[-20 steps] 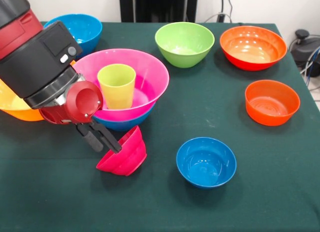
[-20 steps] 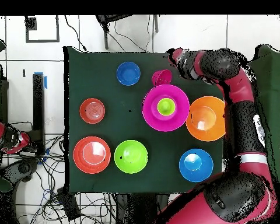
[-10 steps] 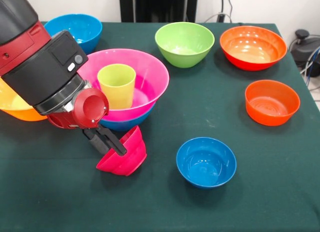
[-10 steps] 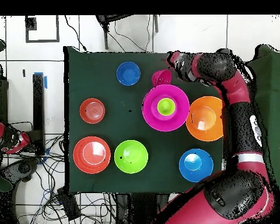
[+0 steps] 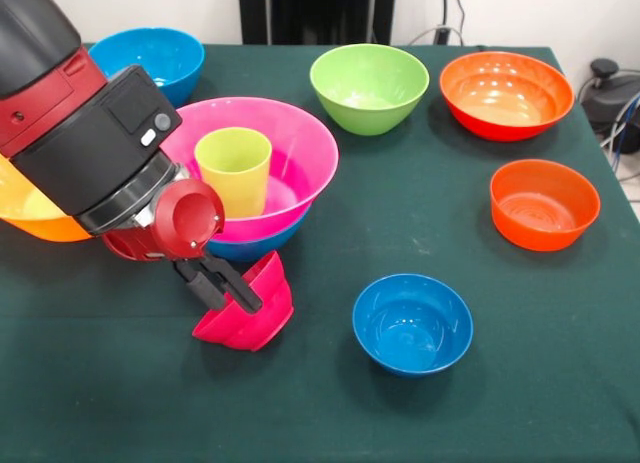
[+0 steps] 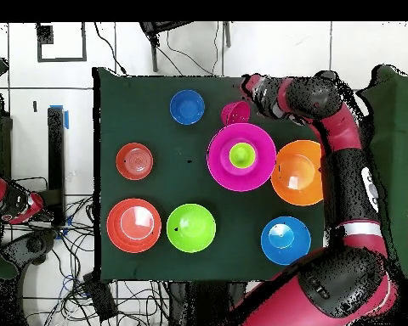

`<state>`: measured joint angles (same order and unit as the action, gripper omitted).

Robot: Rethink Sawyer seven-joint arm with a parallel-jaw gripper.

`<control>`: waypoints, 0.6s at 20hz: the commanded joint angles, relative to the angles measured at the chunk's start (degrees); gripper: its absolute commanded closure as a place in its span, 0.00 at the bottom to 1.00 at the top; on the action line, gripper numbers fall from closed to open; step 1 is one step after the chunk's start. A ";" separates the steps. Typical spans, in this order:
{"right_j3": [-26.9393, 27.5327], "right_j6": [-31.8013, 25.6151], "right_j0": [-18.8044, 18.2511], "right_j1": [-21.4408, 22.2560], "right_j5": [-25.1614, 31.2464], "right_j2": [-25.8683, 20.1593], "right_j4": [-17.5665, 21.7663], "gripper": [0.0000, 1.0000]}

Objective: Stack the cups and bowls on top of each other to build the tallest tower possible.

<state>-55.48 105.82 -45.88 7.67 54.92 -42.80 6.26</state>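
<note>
on the dark green bench (image 5: 500, 403), the small crimson bowl (image 5: 250, 308) lies tipped on its side just in front of the pink bowl (image 5: 300, 148) holding the lime cup (image 5: 233, 170). the gripper (image 5: 225, 291) has its jaws wide open, still short of the crimson bowl's rim. a good lift goes slow and straight up, keeping the bowl from slipping, then over the cup.

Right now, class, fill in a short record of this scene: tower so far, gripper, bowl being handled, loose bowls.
tower: lime cup upright in large pink bowl, nested in a blue bowl
gripper: gripper still short of the crimson bowl's rim, jaws wide open
handled bowl: small crimson bowl, tilted on its side
loose bowls: green bowl, small blue bowl
</note>
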 commanded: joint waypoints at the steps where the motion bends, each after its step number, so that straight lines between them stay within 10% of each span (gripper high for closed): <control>1: -1.65 -14.75 0.73 -1.76 -1.88 -0.18 4.64 0.00; 12: -2.82 -12.26 1.38 -0.85 -0.19 2.40 6.20 0.00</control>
<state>-55.54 105.82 -45.88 6.79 54.92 -42.72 6.92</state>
